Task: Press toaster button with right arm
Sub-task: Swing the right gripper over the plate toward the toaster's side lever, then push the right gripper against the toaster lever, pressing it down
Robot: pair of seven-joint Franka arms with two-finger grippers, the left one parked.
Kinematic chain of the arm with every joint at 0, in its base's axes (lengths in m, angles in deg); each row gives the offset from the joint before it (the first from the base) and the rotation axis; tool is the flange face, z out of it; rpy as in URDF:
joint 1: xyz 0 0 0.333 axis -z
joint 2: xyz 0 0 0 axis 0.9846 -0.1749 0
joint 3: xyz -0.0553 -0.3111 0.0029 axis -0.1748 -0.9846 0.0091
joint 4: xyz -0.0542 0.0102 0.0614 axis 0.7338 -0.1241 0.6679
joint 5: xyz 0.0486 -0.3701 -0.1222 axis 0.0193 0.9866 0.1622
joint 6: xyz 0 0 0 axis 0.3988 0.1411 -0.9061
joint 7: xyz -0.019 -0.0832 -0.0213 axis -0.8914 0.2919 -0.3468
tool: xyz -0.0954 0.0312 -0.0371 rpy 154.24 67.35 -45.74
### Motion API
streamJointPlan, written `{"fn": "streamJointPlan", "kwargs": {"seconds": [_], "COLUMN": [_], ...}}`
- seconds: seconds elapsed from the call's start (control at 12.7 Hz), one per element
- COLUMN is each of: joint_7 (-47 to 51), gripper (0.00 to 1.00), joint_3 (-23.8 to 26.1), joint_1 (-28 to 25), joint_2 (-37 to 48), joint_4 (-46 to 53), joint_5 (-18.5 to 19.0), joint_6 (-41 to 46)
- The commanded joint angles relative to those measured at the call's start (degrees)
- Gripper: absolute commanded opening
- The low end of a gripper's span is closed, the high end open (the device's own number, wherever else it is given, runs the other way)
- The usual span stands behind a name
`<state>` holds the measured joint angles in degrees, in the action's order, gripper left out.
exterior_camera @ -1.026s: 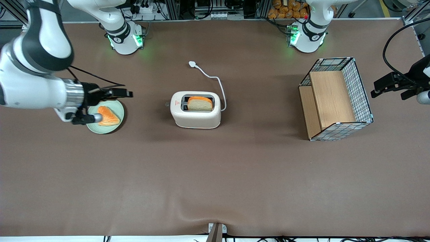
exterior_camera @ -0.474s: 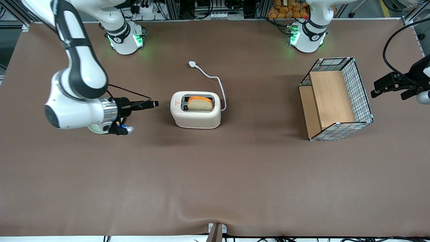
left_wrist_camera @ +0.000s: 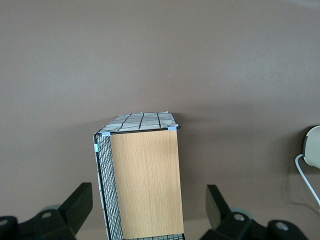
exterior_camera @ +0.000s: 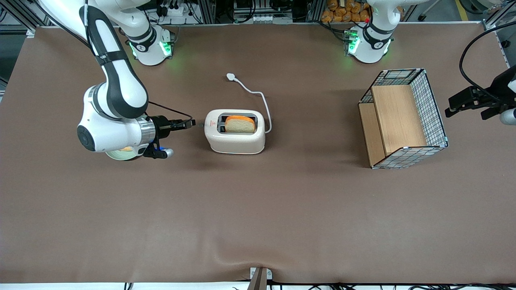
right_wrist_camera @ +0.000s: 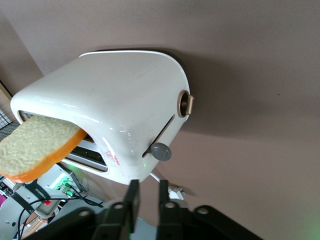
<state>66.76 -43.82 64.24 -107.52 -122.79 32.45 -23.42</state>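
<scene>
The cream-white toaster [exterior_camera: 235, 141] stands mid-table with a slice of bread [exterior_camera: 240, 124] in one slot. Its button [exterior_camera: 200, 125], a small grey knob, sticks out from the short end facing the working arm. The right arm [exterior_camera: 117, 88] reaches in low, and its gripper [exterior_camera: 192, 122] lies level with the button, a finger's width short of it. In the right wrist view the toaster [right_wrist_camera: 115, 110] fills the frame, the grey button [right_wrist_camera: 160, 151] sits just ahead of the gripper [right_wrist_camera: 146, 184], and the fingers are partly open with a small gap between them, holding nothing.
A green plate [exterior_camera: 121, 155] lies mostly hidden under the arm's wrist. The toaster's white cord ends in a plug [exterior_camera: 230, 76] farther from the front camera. A wire-and-wood basket [exterior_camera: 433, 108] lies on its side toward the parked arm's end, also in the left wrist view [left_wrist_camera: 145, 180].
The right arm has swung from above the plate toward the toaster, bringing the gripper close to the button. The toaster and the bread have stayed put.
</scene>
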Motion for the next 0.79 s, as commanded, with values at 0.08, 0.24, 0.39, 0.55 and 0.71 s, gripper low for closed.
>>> {"fn": "streamJointPlan", "kwargs": {"seconds": [0.08,0.24,0.39,0.55,0.71], "joint_7": [-0.15,-0.15,-0.15,-0.15,-0.15], "gripper": [0.0,0.0,0.0,0.0,0.0], "joint_3": [-0.29,-0.29,-0.29,-0.29,-0.29], "joint_1": [-1.27,-2.59,-2.94,-3.29,-3.29], "joint_2": [0.73,0.21,-0.67,-1.46,-2.34], "joint_4": [-2.29,-2.55,-2.55,-2.64,-2.55], "joint_5": [-1.54,-1.54,-1.54,-1.54,-1.54], "joint_6": [-2.84,-4.95,-5.75,-5.93,-6.01]}}
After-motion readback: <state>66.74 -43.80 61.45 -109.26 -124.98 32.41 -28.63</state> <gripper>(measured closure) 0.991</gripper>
